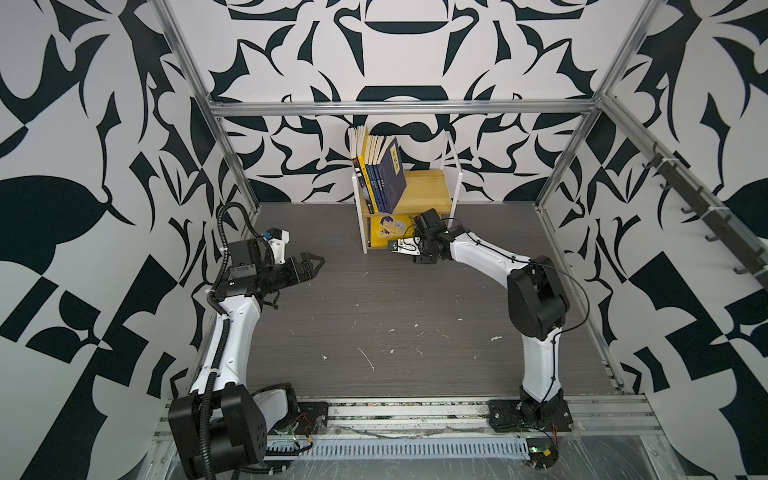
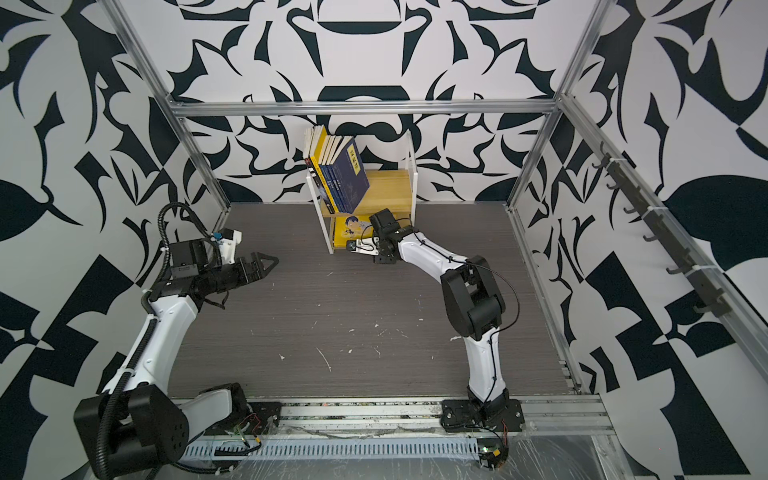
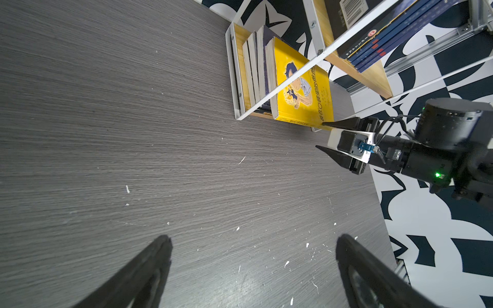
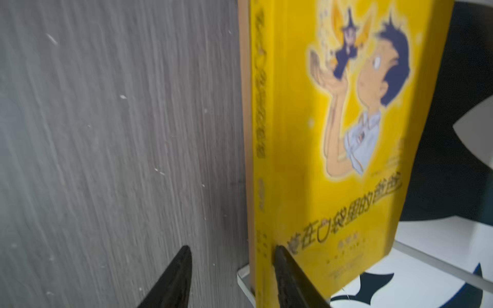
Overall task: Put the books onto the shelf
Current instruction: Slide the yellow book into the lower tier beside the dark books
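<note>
Tabletop (image 1: 374, 324) scuffed grey woodgrain, walls (image 1: 83, 166) black-and-white patterned, left gripper (image 3: 254, 240) spread wide, right gripper (image 4: 232, 248) parted

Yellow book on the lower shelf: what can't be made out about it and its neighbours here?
- Whether the right hand touches the yellow book: the right wrist view is blurred.
- The book's small print: same blur.
- Covers of the books behind it: only edges show in the left wrist view; in both top views the yellow book hides them.
</note>
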You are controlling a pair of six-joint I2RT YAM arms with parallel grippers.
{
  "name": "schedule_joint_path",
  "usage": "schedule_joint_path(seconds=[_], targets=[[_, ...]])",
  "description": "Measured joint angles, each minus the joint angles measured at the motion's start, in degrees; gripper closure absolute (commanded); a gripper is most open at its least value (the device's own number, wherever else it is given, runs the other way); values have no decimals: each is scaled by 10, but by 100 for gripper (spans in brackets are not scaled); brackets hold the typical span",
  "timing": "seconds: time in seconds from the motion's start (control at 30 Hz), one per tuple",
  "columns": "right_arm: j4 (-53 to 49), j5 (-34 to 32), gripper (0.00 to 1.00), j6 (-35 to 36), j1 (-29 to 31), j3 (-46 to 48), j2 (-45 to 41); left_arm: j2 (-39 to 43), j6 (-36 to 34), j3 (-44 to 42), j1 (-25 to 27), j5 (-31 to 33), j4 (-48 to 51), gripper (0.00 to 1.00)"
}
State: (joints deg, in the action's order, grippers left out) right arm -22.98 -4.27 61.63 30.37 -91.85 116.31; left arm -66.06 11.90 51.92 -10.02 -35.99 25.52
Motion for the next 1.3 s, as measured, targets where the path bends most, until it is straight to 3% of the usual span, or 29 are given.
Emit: schedule_joint_path(seconds=[0.4, 0.63, 0.93, 1.17, 1.3], targets=[[68, -16, 65, 0, -10, -4, 2, 0, 0, -1, -9, 0, -5, 0], [84, -17, 65, -2, -10, -29, 21, 0, 1, -12, -12, 0, -9, 0], [53, 18, 54, -18, -8, -45, 24, 0, 1, -12, -12, 0, -9, 0], [60, 20, 55, -28, 6, -64, 46, 0, 1, -13, -12, 0, -9, 0], [81, 11, 61, -41, 17, -64, 68, 0, 1, -13, -12, 0, -9, 0]])
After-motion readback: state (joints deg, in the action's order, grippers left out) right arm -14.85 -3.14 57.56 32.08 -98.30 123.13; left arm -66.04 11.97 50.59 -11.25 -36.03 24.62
